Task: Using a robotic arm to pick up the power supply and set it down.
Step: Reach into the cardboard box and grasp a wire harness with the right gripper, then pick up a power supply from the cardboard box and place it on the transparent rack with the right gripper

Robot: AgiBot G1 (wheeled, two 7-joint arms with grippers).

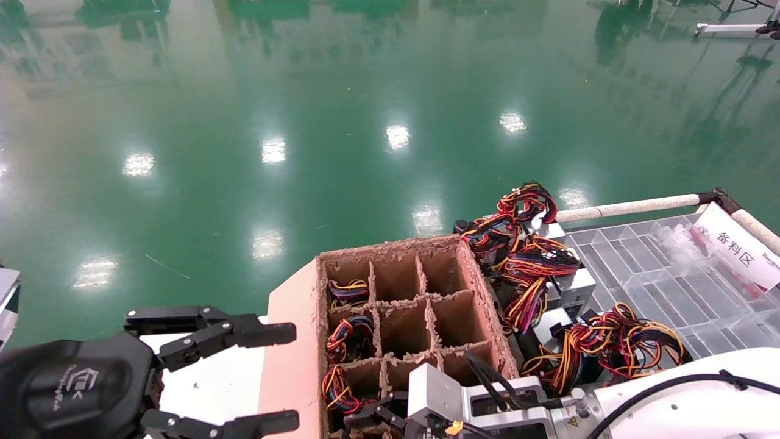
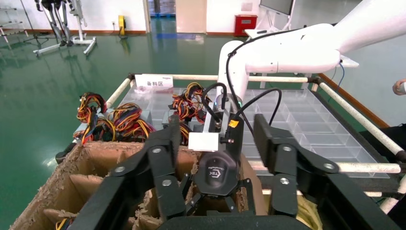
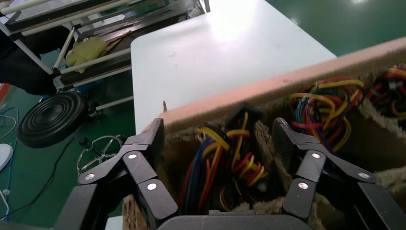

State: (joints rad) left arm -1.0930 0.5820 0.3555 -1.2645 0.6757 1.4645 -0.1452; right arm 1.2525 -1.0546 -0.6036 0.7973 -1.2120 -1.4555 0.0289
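Note:
My right gripper [image 1: 368,421] [image 3: 218,143] hangs open over the nearest left cell of a brown cardboard divider box [image 1: 390,245]. Its fingers [image 3: 148,143] straddle a bundle of yellow, red and blue wires [image 3: 225,158] [image 1: 337,390] standing up in that cell. That wire bundle belongs to a power supply whose metal body is hidden down in the cell. The white right arm [image 1: 682,390] [image 2: 306,48] reaches in from the right. My left gripper [image 1: 274,378] [image 2: 220,153] is open, held left of the box over the white table, holding nothing.
Two more wire bundles [image 1: 348,291] fill the other left-column cells. Several grey power units with yellow-orange wires [image 1: 548,286] are piled right of the box on a clear compartment tray [image 1: 658,274] with a white sign [image 1: 740,253]. White table [image 1: 213,378] lies left; green floor beyond.

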